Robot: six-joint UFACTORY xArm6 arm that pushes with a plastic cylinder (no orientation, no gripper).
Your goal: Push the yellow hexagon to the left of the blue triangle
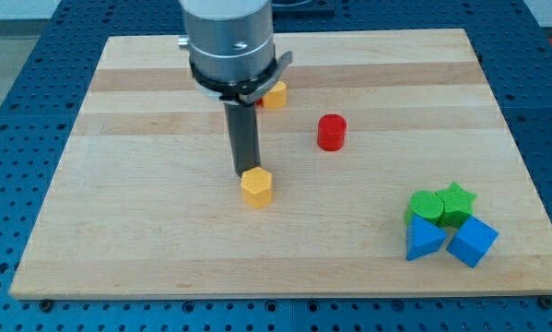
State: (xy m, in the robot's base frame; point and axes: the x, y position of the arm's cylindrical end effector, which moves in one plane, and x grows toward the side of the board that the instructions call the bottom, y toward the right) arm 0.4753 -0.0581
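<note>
The yellow hexagon [256, 186] lies a little left of the board's middle. My tip [244, 173] stands at the hexagon's upper left edge, touching or nearly touching it. The blue triangle [424, 239] lies at the lower right, far to the right of the hexagon. It sits in a tight cluster with a blue cube [472, 242] on its right, a green cylinder [425, 205] above it and a green star [456, 200] at the cluster's upper right.
A red cylinder [331, 132] stands right of the board's middle. Another yellow block [274, 95] is partly hidden behind the arm's grey body [229, 41] near the top. The wooden board [119, 184] rests on a blue perforated table.
</note>
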